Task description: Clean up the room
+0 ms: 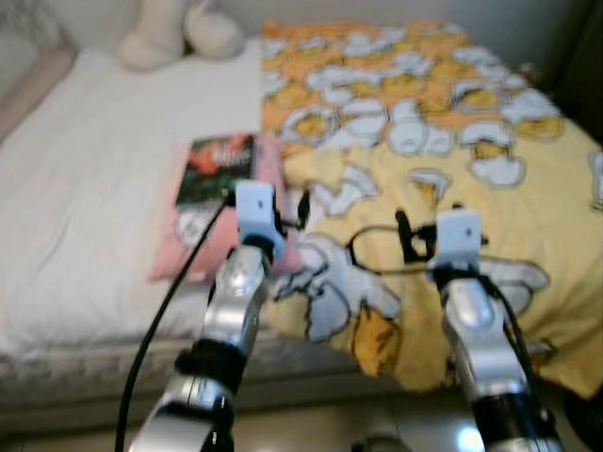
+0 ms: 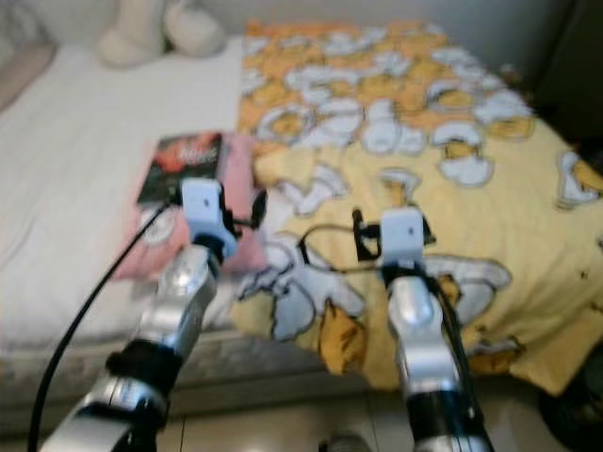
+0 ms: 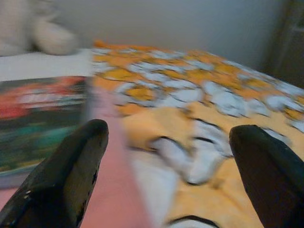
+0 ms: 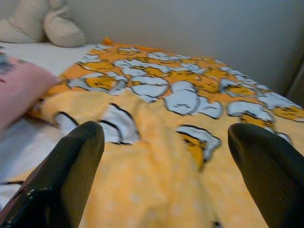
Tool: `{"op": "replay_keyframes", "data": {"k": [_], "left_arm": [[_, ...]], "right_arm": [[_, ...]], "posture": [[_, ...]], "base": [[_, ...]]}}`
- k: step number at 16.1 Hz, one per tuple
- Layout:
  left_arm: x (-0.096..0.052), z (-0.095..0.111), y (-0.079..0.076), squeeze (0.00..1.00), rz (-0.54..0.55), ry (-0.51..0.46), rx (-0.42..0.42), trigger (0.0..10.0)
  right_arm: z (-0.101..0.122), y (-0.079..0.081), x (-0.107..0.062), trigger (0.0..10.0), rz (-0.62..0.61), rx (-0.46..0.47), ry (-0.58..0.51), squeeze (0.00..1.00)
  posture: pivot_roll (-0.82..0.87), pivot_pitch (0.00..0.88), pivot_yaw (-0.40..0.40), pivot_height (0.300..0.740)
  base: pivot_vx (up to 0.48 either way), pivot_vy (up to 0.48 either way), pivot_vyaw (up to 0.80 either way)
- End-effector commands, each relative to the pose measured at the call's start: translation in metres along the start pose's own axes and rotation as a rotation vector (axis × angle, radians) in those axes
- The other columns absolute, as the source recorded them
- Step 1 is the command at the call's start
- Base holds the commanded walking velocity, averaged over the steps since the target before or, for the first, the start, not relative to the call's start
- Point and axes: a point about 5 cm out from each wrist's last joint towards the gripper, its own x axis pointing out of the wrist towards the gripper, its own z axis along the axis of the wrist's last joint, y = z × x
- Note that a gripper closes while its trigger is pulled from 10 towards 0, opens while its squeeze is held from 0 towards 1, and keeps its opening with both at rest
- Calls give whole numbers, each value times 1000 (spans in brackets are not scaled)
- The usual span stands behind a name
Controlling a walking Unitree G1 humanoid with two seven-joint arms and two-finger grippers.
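The robot stands at the front edge of the bed with the white sheet, and both arms reach out over it. The yellow blanket with white and orange cartoon shapes covers the right half of the bed and hangs over the front edge in a crumpled way. Beside it, near the middle of the bed, lies a flat pink pillow with a dark book with a red and green cover on top. Two soft cream toys sit at the back edge, near the left corner. The left gripper hovers over the spot where the pink pillow meets the blanket, and its black fingers are spread wide apart with nothing between them. The right gripper hovers over the bumpy front part of the blanket, and its fingers are wide apart and empty too. The pictures are blurry, so it is hard to be sure, but the step looks like getting ready to tidy the blanket. To do it well, each gripper should come down slowly onto a raised fold, pinch only the blanket, and keep away from the book. Then both arms should pull together so the blanket lies flat.
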Motion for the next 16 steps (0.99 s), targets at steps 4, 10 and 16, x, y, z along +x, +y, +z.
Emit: {"op": "replay_keyframes", "data": {"k": [4,10,16], "left_arm": [[-2,1,15,0,84,3,12,10000],[9,12,8,0,22,11,73,10000],[-43,-24,12,0,1,59,-10,10000]], "right_arm": [[1,8,7,10000,38,29,2,0],[1,7,6,10000,38,36,-4,0],[-18,-14,-35,10000,-7,-22,22,0]], "posture": [[-226,0,60,736],[-228,0,74,736],[-242,0,58,736]], "base": [[0,473,0],[0,155,0],[0,0,0]]}}
